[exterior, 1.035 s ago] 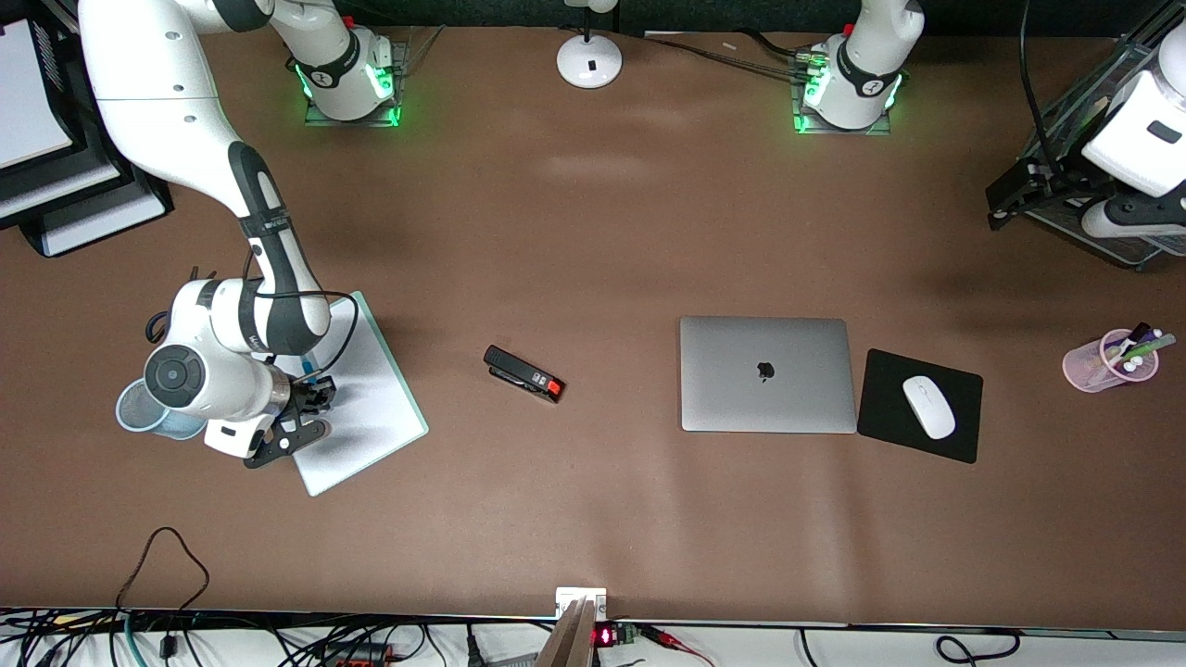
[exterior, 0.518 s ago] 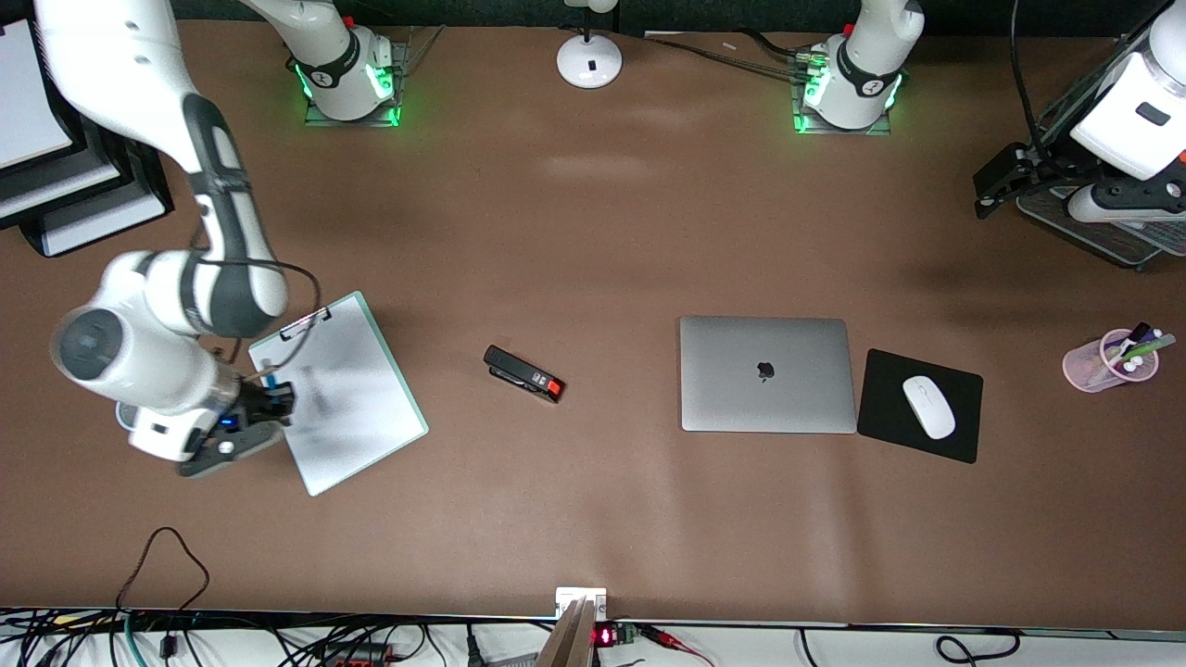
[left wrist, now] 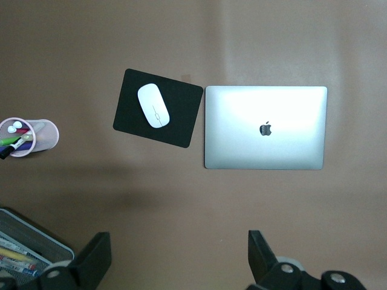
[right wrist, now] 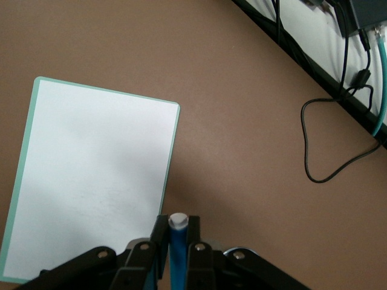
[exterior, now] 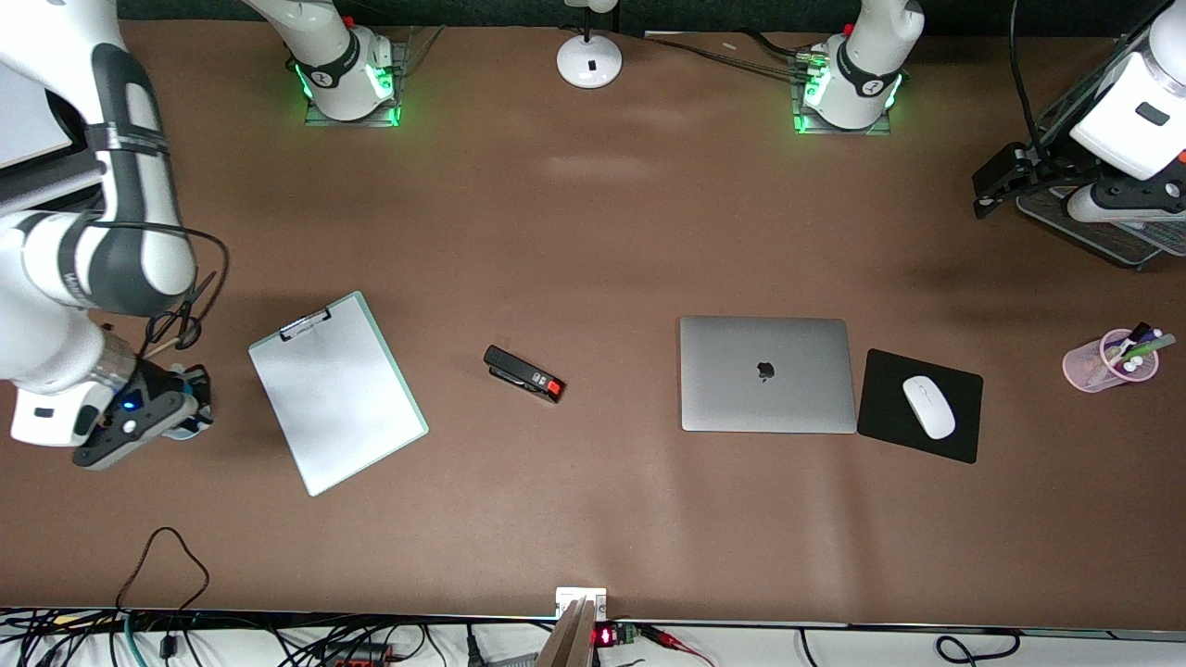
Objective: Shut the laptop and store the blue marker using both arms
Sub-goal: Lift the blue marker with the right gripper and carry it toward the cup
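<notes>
The laptop [exterior: 767, 373] lies closed on the table, lid up, with its dark logo showing; the left wrist view has it too [left wrist: 265, 128]. My right gripper [right wrist: 176, 228] is shut on the blue marker [right wrist: 178, 244], whose pale end pokes out between the fingertips. In the front view the right gripper [exterior: 176, 400] hangs over a blue mesh cup [exterior: 192, 424] beside the clipboard, at the right arm's end of the table. My left gripper [left wrist: 178, 261] is open and empty, up over bare table near the wire tray; it is also in the front view [exterior: 991, 181].
A clipboard [exterior: 338, 394] and a black stapler [exterior: 523, 373] lie between the cup and the laptop. A mouse [exterior: 928, 407] rests on a black mouse pad [exterior: 959, 440]. A pink cup of pens [exterior: 1107, 363], scissors [exterior: 176, 324] and a lamp base [exterior: 589, 60] are also here.
My right arm has swung off the clipboard toward its end of the table, carrying the blue marker over the blue cup. The left arm shifted slightly, then held still.
</notes>
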